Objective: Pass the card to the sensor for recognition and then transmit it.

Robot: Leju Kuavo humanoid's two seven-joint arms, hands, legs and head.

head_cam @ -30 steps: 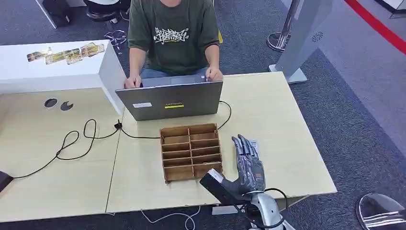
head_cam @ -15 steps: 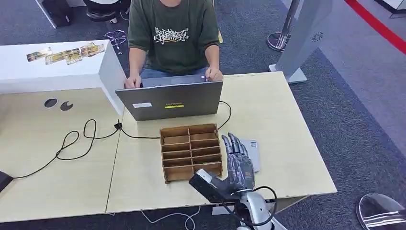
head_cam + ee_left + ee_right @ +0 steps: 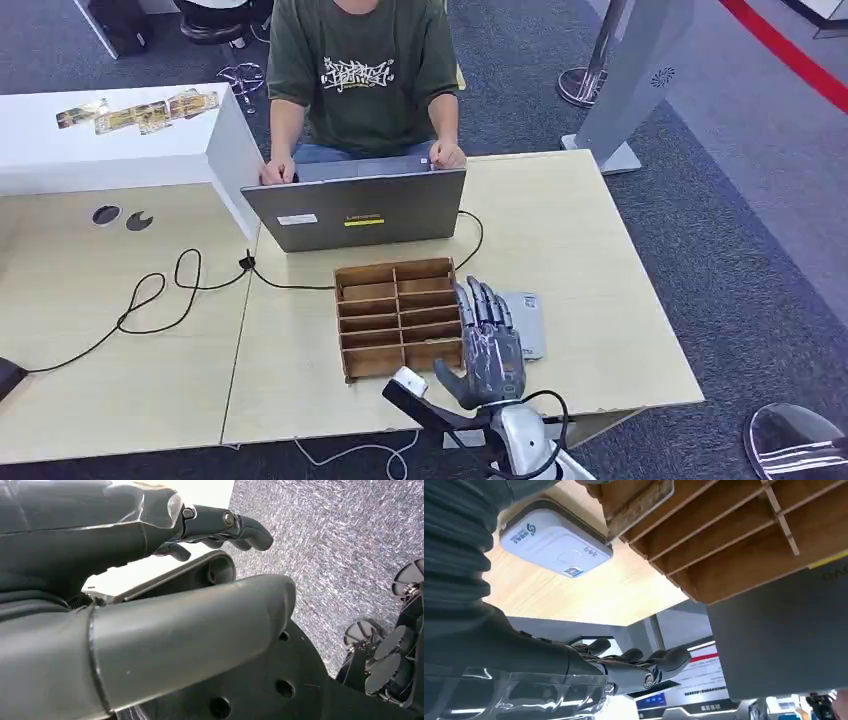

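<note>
1. The right hand hovers flat, fingers outstretched and apart, holding nothing, between the wooden organizer and the sensor.
2. The left hand hangs near the floor, fingers extended; whether it holds anything I cannot tell.

Even, bright overhead light fills the scene, with only soft, faint shadows beside the right hand on the table. The head view is fairly sharp. Both wrist views blur close up; glossy highlights streak the left hand.
</note>
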